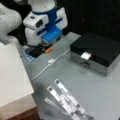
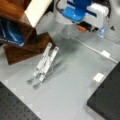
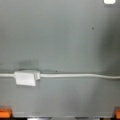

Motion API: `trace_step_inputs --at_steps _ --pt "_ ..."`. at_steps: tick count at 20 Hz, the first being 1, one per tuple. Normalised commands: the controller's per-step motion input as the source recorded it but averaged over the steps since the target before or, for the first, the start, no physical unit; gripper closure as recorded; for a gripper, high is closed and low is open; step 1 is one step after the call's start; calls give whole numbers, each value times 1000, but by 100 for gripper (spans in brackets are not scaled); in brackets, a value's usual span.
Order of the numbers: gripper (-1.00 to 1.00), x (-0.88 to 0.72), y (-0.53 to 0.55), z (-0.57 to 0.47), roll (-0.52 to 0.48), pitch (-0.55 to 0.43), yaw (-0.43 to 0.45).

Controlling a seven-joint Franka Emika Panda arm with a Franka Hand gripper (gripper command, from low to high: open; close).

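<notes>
- The grey tabletop (image 1: 75, 82) carries everything we see, and the arm's white and blue wrist sits high over its far end in both front views.
- A black box (image 1: 97, 50) with a metal drawer front stands at a front view's right, with a small white tag (image 1: 85, 55) on its front edge.
- A folding metal stand (image 2: 43, 63) lies well apart from the arm, near a wooden shelf (image 2: 22, 47).
- The white cable (image 3: 75, 75) is the thing nearest the hand (image 1: 48, 50). In the wrist view its long axis runs straight from left to right, flat on the tabletop. In a front view it runs diagonally from near the black box towards the lower left.
- The cable's white plug block (image 3: 26, 78) sits at the wrist view's left, in line with the cable.
- Only the orange fingertips (image 3: 5, 113) show at the wrist view's bottom corners, so we judge the hand spread wide, holding nothing. We judge that nothing is grasped yet; closing on the cable remains.
</notes>
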Motion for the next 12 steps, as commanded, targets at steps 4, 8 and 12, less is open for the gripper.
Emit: trace_step_inputs --at_steps 4,8,12 --pt "-100 -10 -69 8 -311 143 269" --pt "-100 -29 -108 32 -362 161 266" --pt "-100 5 -107 37 -304 132 197"
